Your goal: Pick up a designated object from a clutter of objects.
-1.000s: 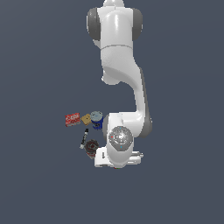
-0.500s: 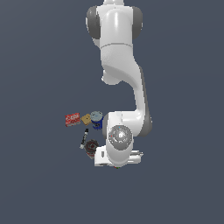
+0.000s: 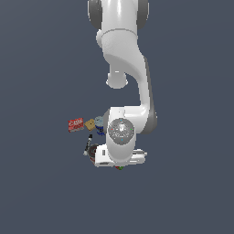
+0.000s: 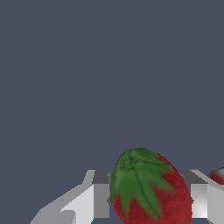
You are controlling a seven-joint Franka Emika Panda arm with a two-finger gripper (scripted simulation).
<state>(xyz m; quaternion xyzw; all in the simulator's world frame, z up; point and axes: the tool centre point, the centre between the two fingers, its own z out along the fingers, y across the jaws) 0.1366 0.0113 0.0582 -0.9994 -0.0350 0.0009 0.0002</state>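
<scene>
Pincer (image 4: 148,205) lower, straddling strawberry (image 4: 151,188)

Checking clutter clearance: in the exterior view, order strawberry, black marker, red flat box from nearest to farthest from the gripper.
1. strawberry: between the gripper fingers.
2. black marker: toward the exterior view's left of the hand.
3. red flat box: farthest left in the clutter.

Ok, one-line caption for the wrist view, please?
Strawberry, green leafy top showing, sits between the two gripper fingers above bare grey ground.
</scene>
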